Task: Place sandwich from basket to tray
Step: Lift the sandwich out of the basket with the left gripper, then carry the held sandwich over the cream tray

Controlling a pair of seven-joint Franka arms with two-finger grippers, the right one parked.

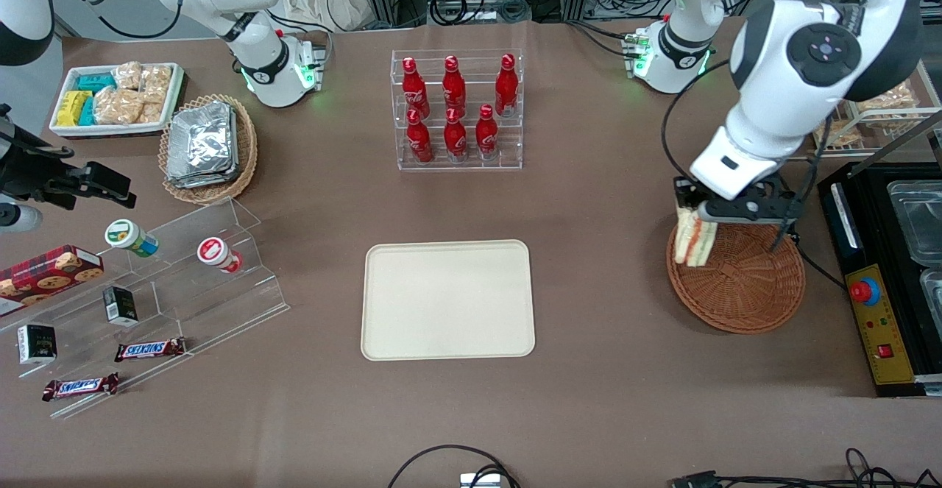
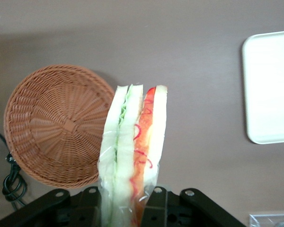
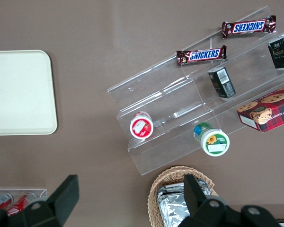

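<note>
The pale triangular sandwich wedge (image 2: 132, 151), red and green filling showing, hangs clear above the round reddish-brown wicker basket (image 1: 743, 289), pinched at one end between the left gripper (image 1: 706, 212) fingers. It looks soft, light and squashable, so gentle pressure suits. The flat cream rectangular tray (image 1: 447, 299) waits well apart.

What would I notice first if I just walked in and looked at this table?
Probably the gripper holding up the sandwich above the edge of the brown basket, which has nothing in it. Next, the big cream tray in the middle of the table, with red bottles in a clear rack farther from the camera.
</note>
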